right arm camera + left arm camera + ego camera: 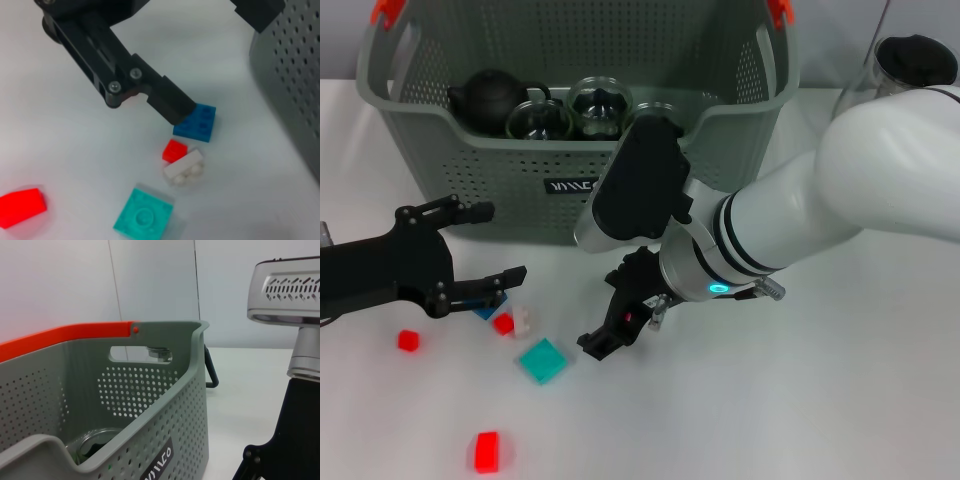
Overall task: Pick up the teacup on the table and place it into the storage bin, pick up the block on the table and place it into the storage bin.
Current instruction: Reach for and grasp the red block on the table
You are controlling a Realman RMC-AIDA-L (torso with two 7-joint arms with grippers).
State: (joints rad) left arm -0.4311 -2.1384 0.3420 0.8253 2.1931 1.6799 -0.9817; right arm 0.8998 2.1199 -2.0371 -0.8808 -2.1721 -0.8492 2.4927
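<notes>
**Left gripper over the blue block, by the bin's front wall**

I see the storage bin (470, 190) holding a black teapot (490, 95) and glass teacups (600, 105). My right gripper (620, 325) hangs low over bare table; I cannot tell its spread. My left gripper (485, 245) stands wide, one finger well above the blue block (197, 122), beside red (174, 150), white (184, 167) and teal (144, 216) blocks.

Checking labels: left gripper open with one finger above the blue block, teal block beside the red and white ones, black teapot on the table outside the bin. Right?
Wrong on one point: the head view shows the black teapot inside the storage bin, beside glass cups. The rest stands: left gripper open above the blue block, teal block nearby.
</notes>
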